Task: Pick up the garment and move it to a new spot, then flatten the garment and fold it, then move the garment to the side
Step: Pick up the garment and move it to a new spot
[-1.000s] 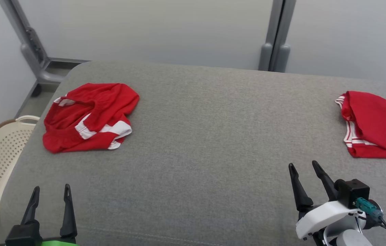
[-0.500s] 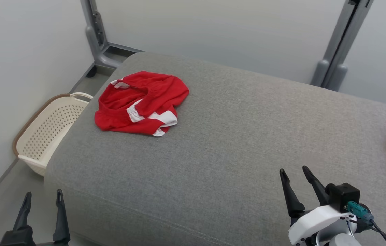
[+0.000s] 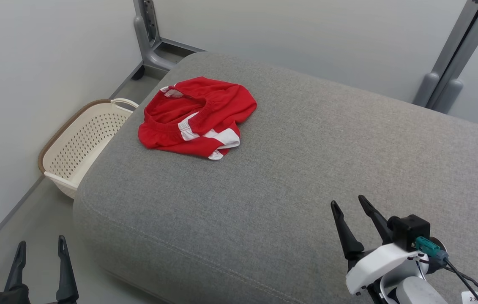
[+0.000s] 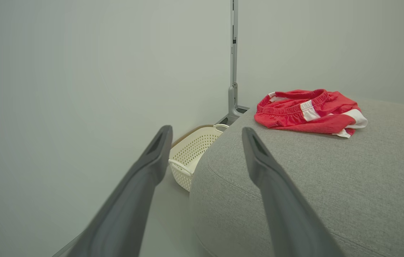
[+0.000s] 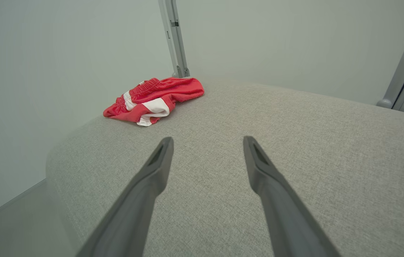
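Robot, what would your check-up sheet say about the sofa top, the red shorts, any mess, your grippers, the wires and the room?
Surface: grey fabric cushion, smooth.
Job's things: red shorts with white stripes, crumpled near the far left corner, untouched.
Clutter: nothing seen.
Grippers: left gripper open and empty, over the floor off the near left corner; right gripper open and empty, above the near right part.
Cables: black cable with a teal plug at the right wrist.
Surroundings: cream perforated basket on the floor left of the cushion; grey metal post behind; pale walls.
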### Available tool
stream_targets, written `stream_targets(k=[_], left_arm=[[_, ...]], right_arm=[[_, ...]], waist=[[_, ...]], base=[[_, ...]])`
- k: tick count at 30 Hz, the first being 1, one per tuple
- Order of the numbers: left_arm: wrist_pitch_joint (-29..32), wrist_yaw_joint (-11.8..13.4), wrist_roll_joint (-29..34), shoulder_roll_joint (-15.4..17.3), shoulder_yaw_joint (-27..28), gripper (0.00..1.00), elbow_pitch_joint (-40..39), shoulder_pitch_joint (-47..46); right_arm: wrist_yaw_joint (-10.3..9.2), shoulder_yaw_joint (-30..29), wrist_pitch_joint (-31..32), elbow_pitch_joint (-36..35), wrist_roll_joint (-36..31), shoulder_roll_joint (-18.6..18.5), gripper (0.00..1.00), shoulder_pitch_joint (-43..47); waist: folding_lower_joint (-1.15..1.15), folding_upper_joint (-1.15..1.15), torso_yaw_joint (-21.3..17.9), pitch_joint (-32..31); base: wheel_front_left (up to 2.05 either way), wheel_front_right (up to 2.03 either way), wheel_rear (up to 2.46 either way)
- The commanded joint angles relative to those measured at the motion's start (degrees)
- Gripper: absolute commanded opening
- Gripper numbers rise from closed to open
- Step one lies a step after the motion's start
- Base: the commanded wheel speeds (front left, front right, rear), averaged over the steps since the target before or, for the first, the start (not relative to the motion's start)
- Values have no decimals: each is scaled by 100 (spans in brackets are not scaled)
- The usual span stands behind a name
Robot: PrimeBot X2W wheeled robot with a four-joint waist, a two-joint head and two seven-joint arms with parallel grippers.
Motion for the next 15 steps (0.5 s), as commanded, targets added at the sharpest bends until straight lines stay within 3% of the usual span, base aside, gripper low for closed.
stream_targets(k=[1, 15], left_arm=[[2, 26, -52, -26, 14, 100, -28, 54], [2, -273, -106, 229, -334, 100, 335, -586]], right_arm=[[-3, 7, -23, 26, 48, -53, 100, -51], [-3, -83, -23, -56, 9, -88, 100, 169]], waist=[[0, 0, -5, -2], [0, 0, -349, -68]], base=[[0, 0, 0], [0, 0, 0]])
